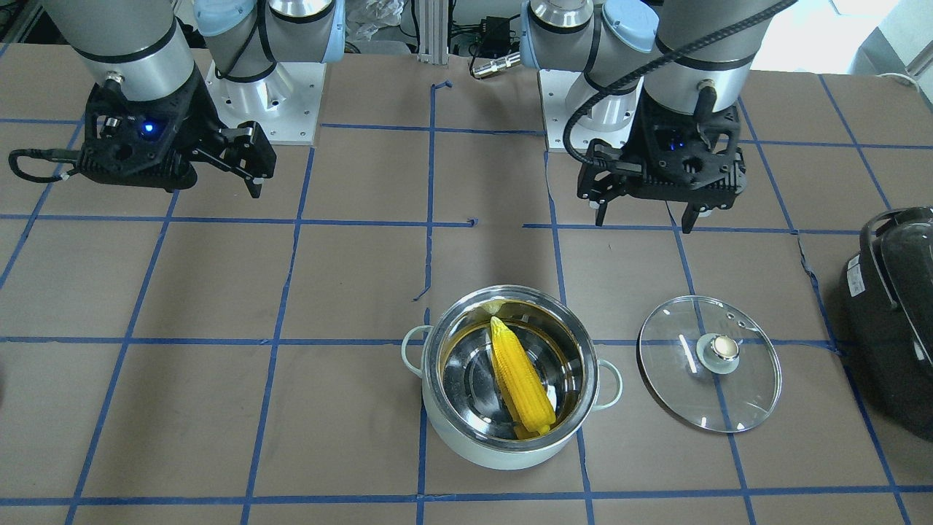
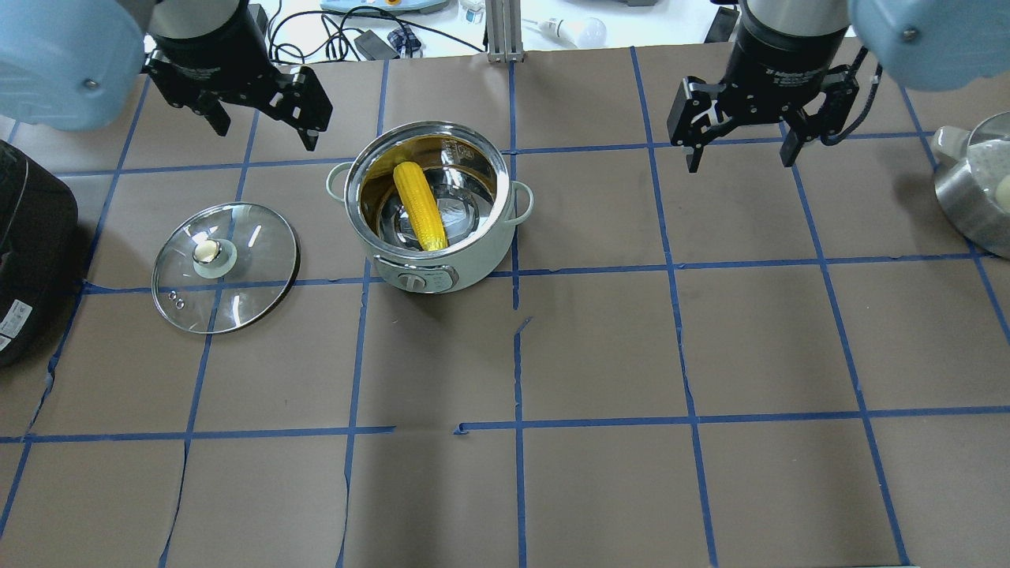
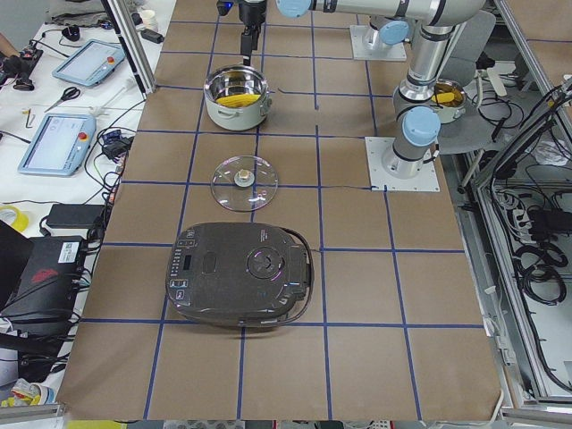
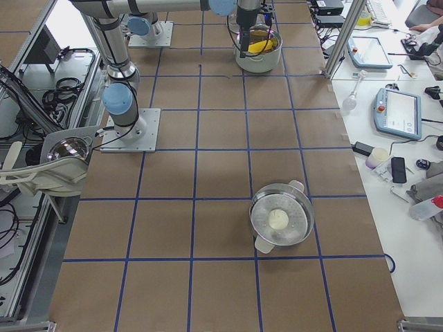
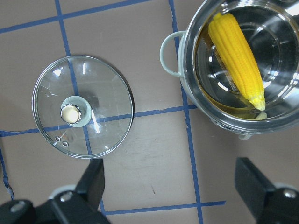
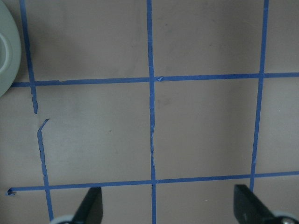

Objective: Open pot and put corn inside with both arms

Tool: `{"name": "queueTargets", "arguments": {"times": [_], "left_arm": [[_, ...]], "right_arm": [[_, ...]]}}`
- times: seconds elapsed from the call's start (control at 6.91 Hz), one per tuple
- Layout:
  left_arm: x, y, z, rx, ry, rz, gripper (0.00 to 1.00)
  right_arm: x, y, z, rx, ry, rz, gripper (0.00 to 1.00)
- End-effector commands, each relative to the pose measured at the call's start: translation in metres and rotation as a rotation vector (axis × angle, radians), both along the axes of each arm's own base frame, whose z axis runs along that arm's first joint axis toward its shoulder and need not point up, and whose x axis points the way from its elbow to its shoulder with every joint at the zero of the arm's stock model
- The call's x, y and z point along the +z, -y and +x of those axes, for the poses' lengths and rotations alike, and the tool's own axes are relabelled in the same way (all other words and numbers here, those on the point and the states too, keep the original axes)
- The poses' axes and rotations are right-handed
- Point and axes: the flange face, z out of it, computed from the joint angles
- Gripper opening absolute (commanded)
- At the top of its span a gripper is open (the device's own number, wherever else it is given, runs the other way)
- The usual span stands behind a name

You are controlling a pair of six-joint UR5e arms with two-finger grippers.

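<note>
The pale mint pot (image 2: 473, 252) stands open left of the table's middle, but right of it in the front view (image 1: 466, 445). The yellow corn (image 2: 420, 207) lies slanted inside it (image 1: 520, 379), and shows in the left wrist view (image 5: 236, 58). The glass lid (image 2: 237, 288) with its cream knob lies flat on the table to the pot's left (image 1: 743, 394) (image 5: 107, 93). My left gripper (image 2: 267, 134) is open and empty, raised beyond the lid and pot (image 1: 644, 222). My right gripper (image 2: 740, 162) is open and empty, raised over bare table well right of the pot (image 6: 168, 207).
A black rounded appliance (image 2: 31, 252) sits at the table's left edge, next to the lid (image 1: 893, 321). A steel pot (image 2: 974, 197) holding a white object stands at the far right (image 4: 280, 220). Brown paper with blue tape lines covers the table.
</note>
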Motion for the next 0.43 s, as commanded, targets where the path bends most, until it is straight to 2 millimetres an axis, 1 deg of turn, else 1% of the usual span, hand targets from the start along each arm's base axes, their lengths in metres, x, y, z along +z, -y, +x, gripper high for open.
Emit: {"name": "queueTargets", "arguments": {"times": [0.0,0.14,0.29], "left_arm": [[-0.001,-0.014,-0.013,-0.024,-0.044,0.007,1.00],[0.001,-0.014,-0.010,-0.020,-0.046,0.002,1.00],[0.001,-0.012,-0.008,0.006,-0.060,-0.001,1.00]], "right_arm": [[0.014,-0.019,-0.004,-0.001,0.007,-0.006,1.00],[0.014,-0.020,0.004,-0.002,0.078,-0.006,1.00],[0.015,-0.022,0.006,-0.001,0.082,-0.007,1.00]]}}
